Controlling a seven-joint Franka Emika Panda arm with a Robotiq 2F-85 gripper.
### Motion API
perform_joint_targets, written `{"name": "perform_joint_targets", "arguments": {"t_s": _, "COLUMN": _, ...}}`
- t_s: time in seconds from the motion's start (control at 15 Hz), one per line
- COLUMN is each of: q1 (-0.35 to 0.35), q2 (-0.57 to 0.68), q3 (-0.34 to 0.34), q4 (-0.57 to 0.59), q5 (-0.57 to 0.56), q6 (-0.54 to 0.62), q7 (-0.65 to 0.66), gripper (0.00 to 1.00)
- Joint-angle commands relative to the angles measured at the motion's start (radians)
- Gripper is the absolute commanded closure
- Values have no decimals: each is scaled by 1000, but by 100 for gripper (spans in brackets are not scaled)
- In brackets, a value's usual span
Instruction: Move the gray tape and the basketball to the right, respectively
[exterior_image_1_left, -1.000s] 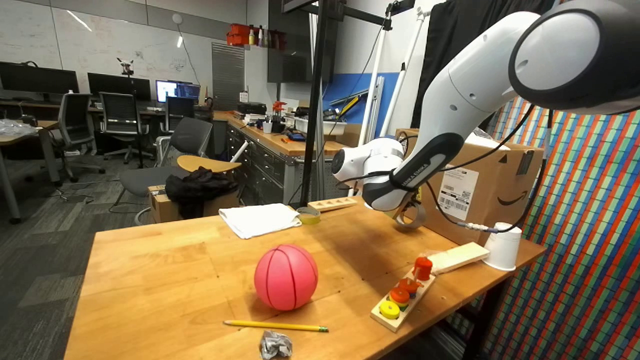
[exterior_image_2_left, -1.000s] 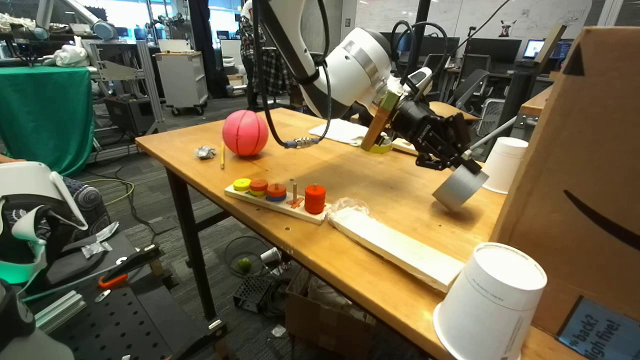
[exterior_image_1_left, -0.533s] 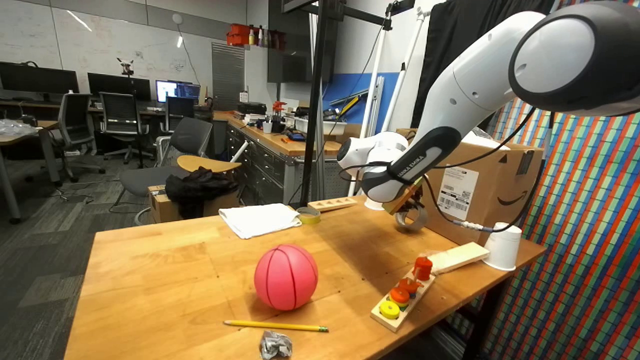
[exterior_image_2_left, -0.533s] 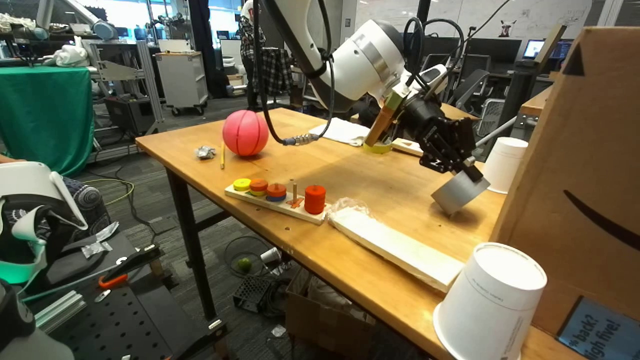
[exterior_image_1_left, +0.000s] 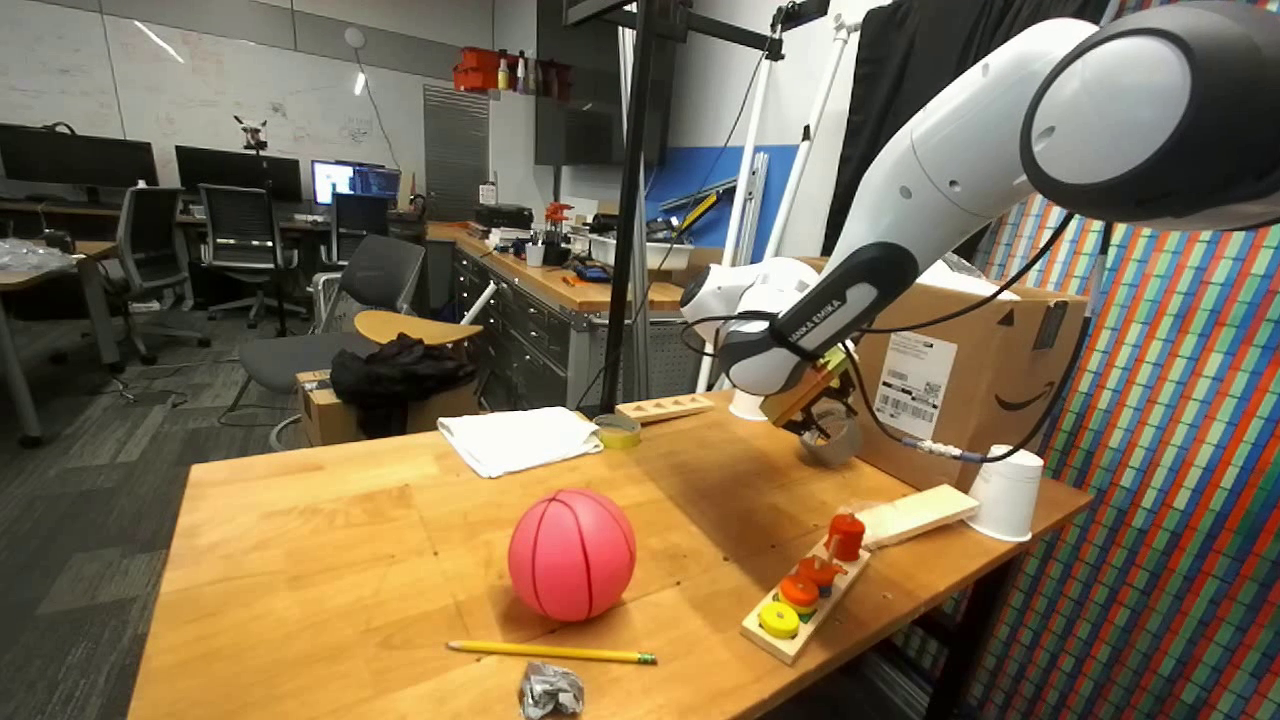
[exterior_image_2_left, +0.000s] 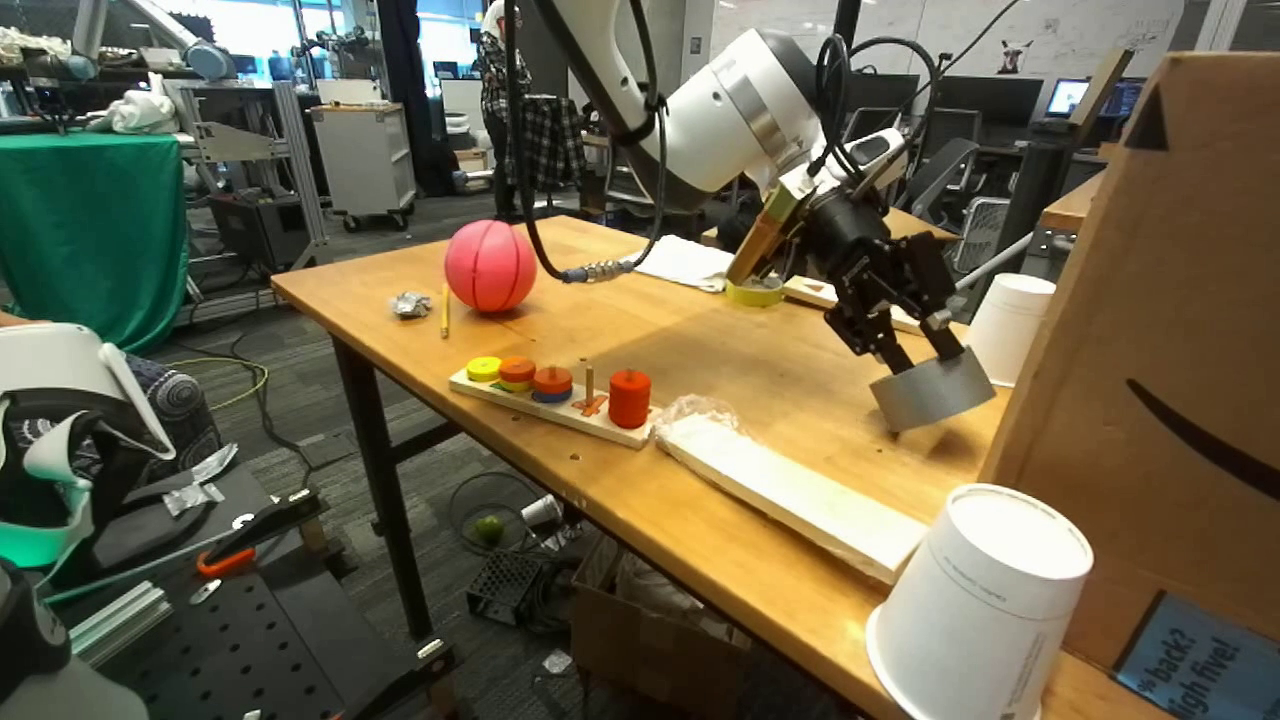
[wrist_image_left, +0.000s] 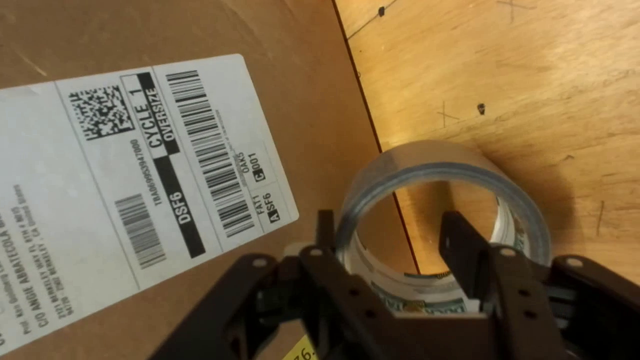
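Observation:
The gray tape (exterior_image_2_left: 935, 390) is a silver roll on the table close to the big box, tilted in an exterior view; whether its underside rests fully on the wood I cannot tell. In the wrist view my gripper (wrist_image_left: 389, 219) is open. One finger stands outside the ring of the gray tape (wrist_image_left: 430, 154) and the other reaches into its hole, with the wall of the roll between them. Far from the gripper, the pink basketball (exterior_image_1_left: 572, 555) rests on the table; the same basketball (exterior_image_2_left: 490, 266) shows in both exterior views.
A cardboard box (exterior_image_1_left: 930, 380) stands right beside the tape. White cups (exterior_image_2_left: 980, 600), a pale wooden plank (exterior_image_2_left: 790, 490) and a peg toy with colored rings (exterior_image_2_left: 550, 395) line one edge. A yellow-green tape roll (exterior_image_1_left: 620, 432), white cloth (exterior_image_1_left: 520, 440) and pencil (exterior_image_1_left: 550, 652) lie elsewhere.
The jaws were together on the tape's wall and have spread apart. The tape has swung to a flatter tilt. The arm has shifted slightly; the basketball has stayed put.

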Motion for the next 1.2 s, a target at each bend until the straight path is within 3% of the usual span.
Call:
{"name": "perform_joint_targets", "arguments": {"t_s": 0.0, "q1": 26, "q2": -71, "q3": -18, "q4": -18, "q5": 12, "q6": 35, "q7": -6, "gripper": 13}}
{"name": "perform_joint_targets", "arguments": {"t_s": 0.13, "q1": 40, "q2": -116, "q3": -19, "q4": -26, "q5": -8, "q6": 50, "q7": 0, "gripper": 0}}
{"name": "perform_joint_targets", "arguments": {"t_s": 0.53, "q1": 83, "q2": -281, "q3": 18, "q4": -79, "q5": 29, "q6": 88, "q7": 4, "gripper": 0}}
{"name": "perform_joint_targets", "arguments": {"t_s": 1.13, "q1": 199, "q2": -498, "q3": 168, "q4": -229, "q5": 558, "q6": 90, "q7": -70, "gripper": 0}}
